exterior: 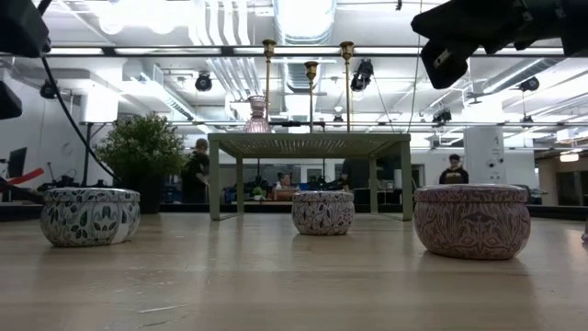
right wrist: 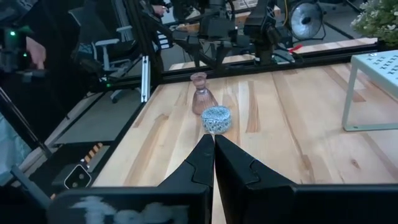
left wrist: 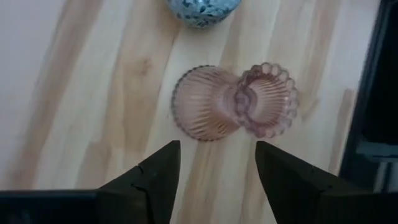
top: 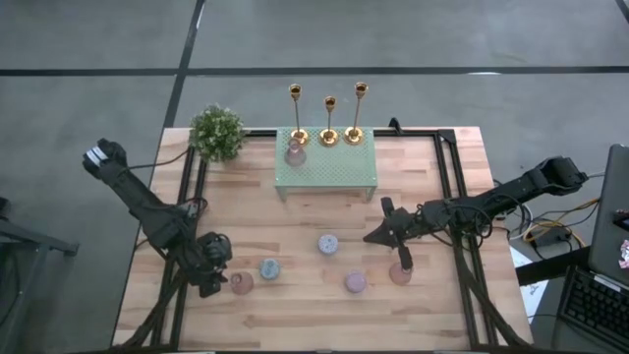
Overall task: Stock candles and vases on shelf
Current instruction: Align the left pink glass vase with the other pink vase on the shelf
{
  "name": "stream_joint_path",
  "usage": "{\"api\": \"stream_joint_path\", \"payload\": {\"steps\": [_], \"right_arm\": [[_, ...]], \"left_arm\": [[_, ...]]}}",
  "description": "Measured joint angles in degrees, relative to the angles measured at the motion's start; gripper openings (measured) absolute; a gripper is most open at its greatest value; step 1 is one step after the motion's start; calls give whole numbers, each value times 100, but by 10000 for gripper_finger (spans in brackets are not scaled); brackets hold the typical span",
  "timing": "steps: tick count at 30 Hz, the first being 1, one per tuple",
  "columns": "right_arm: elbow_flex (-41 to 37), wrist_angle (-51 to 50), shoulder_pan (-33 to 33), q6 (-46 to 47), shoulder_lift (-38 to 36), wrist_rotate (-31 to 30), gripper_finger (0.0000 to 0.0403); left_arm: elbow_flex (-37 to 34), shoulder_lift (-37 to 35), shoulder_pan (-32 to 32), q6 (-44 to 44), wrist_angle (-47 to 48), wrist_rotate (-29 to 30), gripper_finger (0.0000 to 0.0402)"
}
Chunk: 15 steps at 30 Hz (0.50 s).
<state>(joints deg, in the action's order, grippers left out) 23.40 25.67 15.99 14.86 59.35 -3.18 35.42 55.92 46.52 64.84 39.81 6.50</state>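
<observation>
I have the left end effector [left wrist: 211,180] hanging over a ribbed pink vase [left wrist: 233,102] at the lower left of the high view, fingers parted a moderate way and gripping nothing; in the left wrist view the vase sits just beyond the fingertips, its scalloped mouth toward the right of that frame. The blue-grey candle [top: 269,267] stands just to its right in the high view. The right end effector [top: 378,234] hovers at centre right with its fingers pressed together and empty, near a second vase [top: 400,272] and the mauve candle [top: 355,283]. A lavender candle [top: 328,243] waits mid-desk. One vase [top: 295,152] already stands on the shelf [top: 329,169], at upper centre, beside three brass candlesticks [top: 328,120].

My worry is the gap: the fingers look barely wider than the vase's round body. If I come down off-centre, one finger could land on the glass and topple it or push it into the blue-grey candle. Ribbed, curved glass may also slip if I pinch it low on the belly. On the shelf, the candlesticks and the standing vase crowd the back edge, so a careless placement could knock them.
</observation>
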Motion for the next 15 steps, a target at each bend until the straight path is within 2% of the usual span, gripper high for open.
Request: {"api": "stream_joint_path", "payload": {"steps": [3, 7, 11, 15], "right_arm": [[0, -1, 0, -11, 0, 0, 8], [0, 0, -2, -34, 0, 0, 8], [-2, 3, -2, -86, 0, -2, 8], [-2, 25, -2, -92, 0, -36, 8]], "left_arm": [[-178, 2, 88, 102, -430, -36, 213], [-469, 2, 337, -11, -1456, -55, 213], [-776, 44, 556, -244, -2290, 384, 213], [-956, 153, 681, -235, -2376, 839, 213]]}}
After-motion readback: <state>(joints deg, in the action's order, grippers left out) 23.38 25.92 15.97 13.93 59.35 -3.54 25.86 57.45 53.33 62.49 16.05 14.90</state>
